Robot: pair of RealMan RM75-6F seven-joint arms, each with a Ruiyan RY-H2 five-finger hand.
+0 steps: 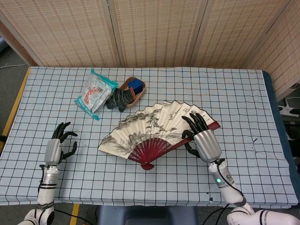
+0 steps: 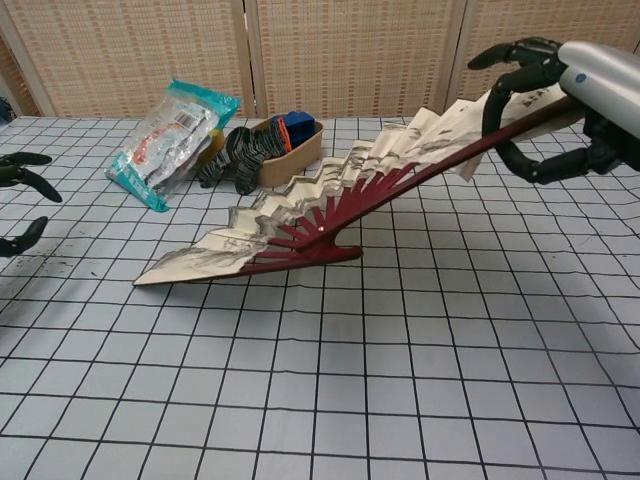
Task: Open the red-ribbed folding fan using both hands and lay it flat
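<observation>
While the right hand grips it, the pleated paper fan spreads wide.

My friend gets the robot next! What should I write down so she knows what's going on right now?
Right hand: grips the fan by its right outer rib, holding that end up off the table.
Left hand: open, holding nothing, near the table's left edge, apart from the fan.
Fan: spread open in the middle of the table. Its left tip looks to be down on the cloth, its pivot is up off it; the right side slopes up into the right hand.
Done: the fan is opened.
Left: lower the right end until the fan lies flat, then let go.
</observation>
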